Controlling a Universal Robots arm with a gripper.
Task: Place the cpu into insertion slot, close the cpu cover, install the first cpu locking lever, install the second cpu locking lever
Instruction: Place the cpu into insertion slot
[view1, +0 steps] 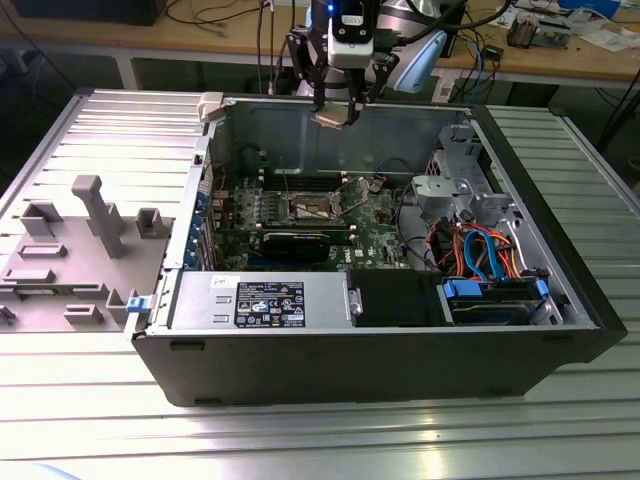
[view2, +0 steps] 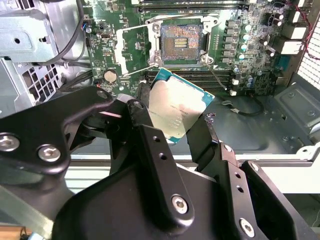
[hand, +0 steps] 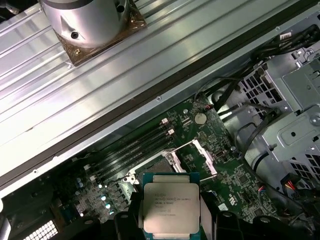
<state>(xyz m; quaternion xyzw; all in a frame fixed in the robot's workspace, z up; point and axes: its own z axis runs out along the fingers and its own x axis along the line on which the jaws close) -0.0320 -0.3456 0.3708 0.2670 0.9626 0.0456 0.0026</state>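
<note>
My gripper (view1: 335, 117) hangs above the back wall of the open computer case (view1: 560, 290), shut on the cpu (view2: 175, 107), a flat square chip with a dull silver top and a green rim. In both wrist views the black fingers (view2: 142, 97) press on two opposite edges of the cpu (hand: 170, 207). Below it, on the green board, lies the insertion slot (view2: 182, 44), bare with its dark centre showing. It also shows in the exterior view (view1: 312, 208). The cpu cover (view2: 127, 47) is swung open beside the slot. Thin wire levers (view2: 218, 78) stand free at the slot's sides.
Long black memory slots (view2: 192, 6) run beside the socket. A silver drive cage (view1: 455, 185) and orange and blue cables (view1: 480, 250) fill the case toward the exterior view's right. A power supply (view1: 265, 300) sits at the front. A grey fixture tray (view1: 70, 250) lies outside at the exterior view's left.
</note>
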